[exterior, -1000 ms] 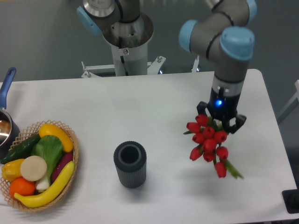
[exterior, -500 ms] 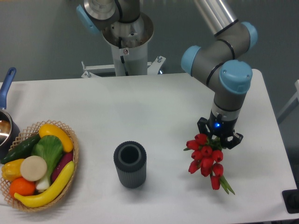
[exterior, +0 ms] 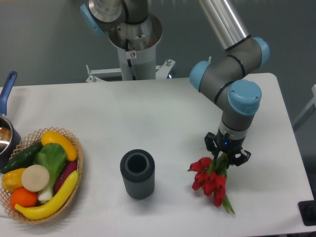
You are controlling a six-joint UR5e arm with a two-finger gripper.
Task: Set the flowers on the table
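The flowers [exterior: 209, 178], a bunch of red tulips with green leaves, hang low over the right part of the white table [exterior: 163, 113], heads spread toward the front. Whether they touch the tabletop I cannot tell. My gripper [exterior: 226, 157] points down and is shut on the stems of the bunch at its upper end. The gripper's fingertips are partly hidden by the tulip heads and leaves.
A dark grey ribbed vase [exterior: 137, 174] stands upright left of the flowers. A woven basket of vegetables [exterior: 42, 174] sits at the front left, with a blue-handled pot [exterior: 7, 129] behind it. The robot base [exterior: 133, 39] stands at the back.
The gripper has moved down and slightly left toward the table with the flowers in it. The bunch now hangs lower and nearer the front edge.
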